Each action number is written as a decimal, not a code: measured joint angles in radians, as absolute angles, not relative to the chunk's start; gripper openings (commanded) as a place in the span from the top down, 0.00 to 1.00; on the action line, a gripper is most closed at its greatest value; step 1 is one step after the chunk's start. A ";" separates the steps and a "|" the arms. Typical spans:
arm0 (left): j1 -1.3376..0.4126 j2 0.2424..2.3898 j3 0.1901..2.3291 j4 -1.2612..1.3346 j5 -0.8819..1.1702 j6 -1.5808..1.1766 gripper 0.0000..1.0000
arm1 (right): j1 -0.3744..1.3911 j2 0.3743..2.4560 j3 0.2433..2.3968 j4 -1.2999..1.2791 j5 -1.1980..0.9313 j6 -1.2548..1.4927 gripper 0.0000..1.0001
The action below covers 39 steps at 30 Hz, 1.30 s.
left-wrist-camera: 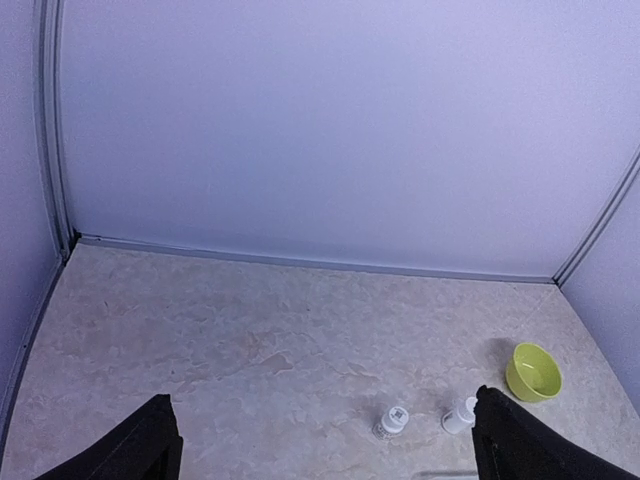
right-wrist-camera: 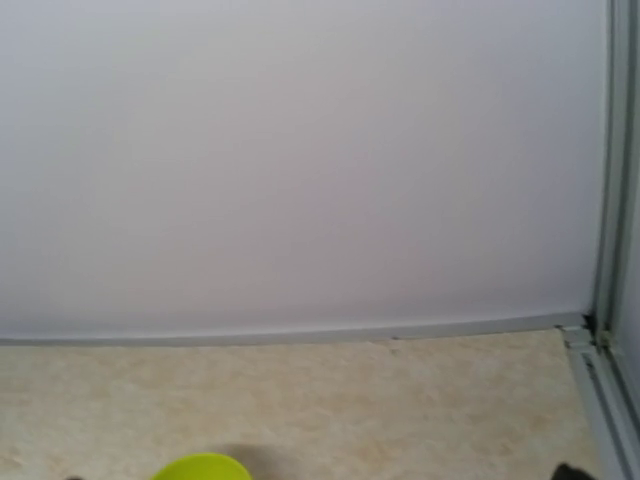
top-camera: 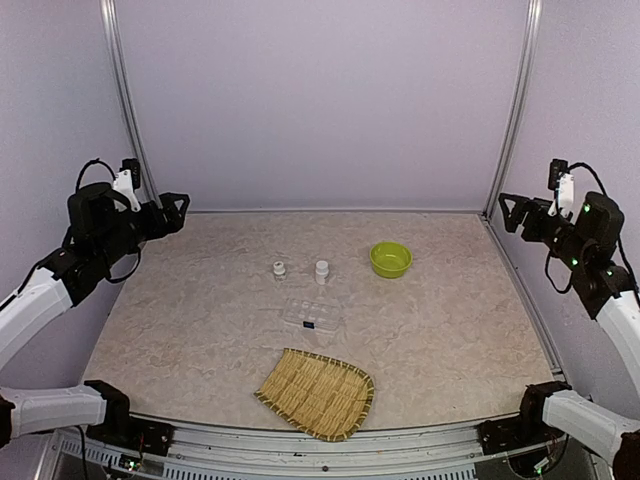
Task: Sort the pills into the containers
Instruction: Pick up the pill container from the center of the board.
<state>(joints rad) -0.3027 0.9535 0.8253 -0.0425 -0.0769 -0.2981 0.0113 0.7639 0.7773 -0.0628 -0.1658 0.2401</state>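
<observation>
A flat clear organiser box [top-camera: 312, 314] with small compartments and one dark mark lies at the table's middle. Two small white pill bottles stand just behind it, one on the left [top-camera: 279, 269] and one on the right [top-camera: 322, 271]; both also show in the left wrist view [left-wrist-camera: 392, 421] [left-wrist-camera: 460, 415]. No loose pills show. My left gripper [top-camera: 180, 212] is open and empty, raised high over the table's far left; its fingers [left-wrist-camera: 150, 445] stand wide apart. My right gripper [top-camera: 504, 212] is open and empty, raised high at the far right.
A lime-green bowl [top-camera: 390, 259] sits behind and to the right of the bottles, also in the left wrist view [left-wrist-camera: 533, 371] and the right wrist view [right-wrist-camera: 200, 467]. A woven bamboo tray [top-camera: 316, 392] lies near the front edge. Purple walls enclose the back and sides.
</observation>
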 measured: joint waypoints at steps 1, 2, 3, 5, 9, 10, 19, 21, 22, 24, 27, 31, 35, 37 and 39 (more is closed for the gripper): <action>-0.303 0.952 0.828 -0.043 -0.068 -0.305 0.01 | 0.009 0.764 0.778 -0.056 -0.177 0.249 0.00; -0.303 0.948 0.828 -0.044 -0.058 -0.311 0.01 | 0.007 0.764 0.778 -0.053 -0.188 0.256 0.00; -0.303 0.945 0.828 -0.046 -0.052 -0.314 0.01 | 0.005 0.764 0.778 -0.052 -0.200 0.261 0.00; -0.303 0.943 0.828 -0.046 -0.035 -0.330 0.01 | 0.002 0.764 0.778 -0.045 -0.228 0.279 0.00; -0.311 0.943 0.828 -0.046 -0.014 -0.361 0.01 | -0.003 0.764 0.775 0.002 -0.286 0.346 0.00; -0.315 0.943 0.828 -0.046 -0.010 -0.367 0.01 | -0.004 0.764 0.768 0.027 -0.300 0.377 0.00; -0.367 0.986 0.827 -0.043 -0.004 -0.413 0.01 | -0.022 0.904 0.628 0.267 -0.548 0.609 0.00; -0.379 1.003 0.827 -0.038 -0.009 -0.418 0.01 | -0.024 0.969 0.629 0.279 -0.616 0.619 0.00; -0.387 1.012 0.827 -0.036 -0.013 -0.419 0.01 | -0.024 0.993 0.629 0.278 -0.640 0.619 0.00; -0.406 1.034 0.827 -0.031 -0.027 -0.420 0.01 | -0.024 1.037 0.641 0.251 -0.674 0.614 0.00; -0.430 1.071 0.824 -0.022 -0.046 -0.422 0.01 | -0.022 1.087 0.682 0.182 -0.694 0.582 0.00; -0.454 1.146 0.819 0.004 -0.085 -0.427 0.01 | 0.014 1.170 0.779 0.051 -0.650 0.506 0.00; -0.478 1.244 0.819 0.024 -0.134 -0.434 0.01 | 0.102 1.269 0.896 -0.099 -0.482 0.424 0.00; -0.491 1.292 0.820 0.032 -0.157 -0.437 0.01 | 0.146 1.327 0.935 -0.149 -0.416 0.405 0.00; -0.501 1.331 0.822 0.039 -0.173 -0.438 0.01 | 0.179 1.384 0.982 -0.202 -0.326 0.395 0.00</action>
